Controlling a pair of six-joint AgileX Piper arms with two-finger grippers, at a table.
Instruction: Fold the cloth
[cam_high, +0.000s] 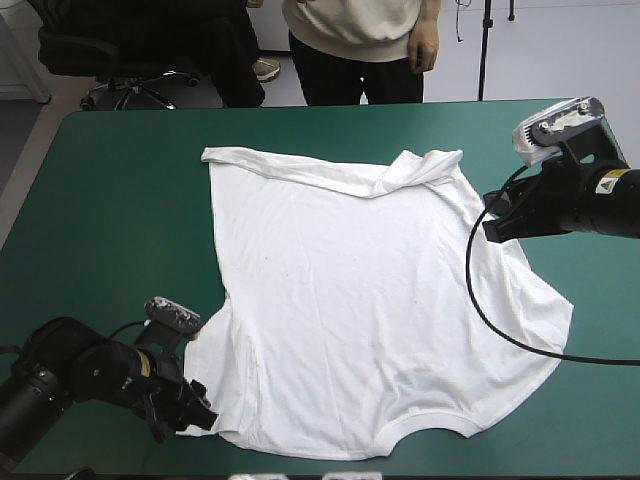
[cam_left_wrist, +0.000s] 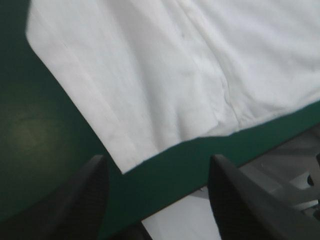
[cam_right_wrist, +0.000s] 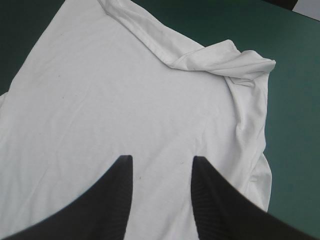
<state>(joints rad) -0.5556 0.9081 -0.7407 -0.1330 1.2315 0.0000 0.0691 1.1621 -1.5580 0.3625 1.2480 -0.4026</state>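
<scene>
Left claw (cam_left_wrist: 157, 162) gapes, released, at the near left corner of the T-shirt (cam_high: 370, 300) spread on the table (cam_high: 110, 200); right claw (cam_right_wrist: 161, 160) hangs released over its right side.

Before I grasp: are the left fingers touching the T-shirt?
Cannot tell. In the left wrist view the open left gripper stands at the T-shirt corner, one finger close against its edge; neither gap nor contact shows plainly.

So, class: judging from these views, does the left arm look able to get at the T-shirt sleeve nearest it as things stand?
Probably yes. The left pincer stands open just short of the T-shirt's sleeve corner, only bare teal-green cover between them; nothing lies on that edge.
</scene>
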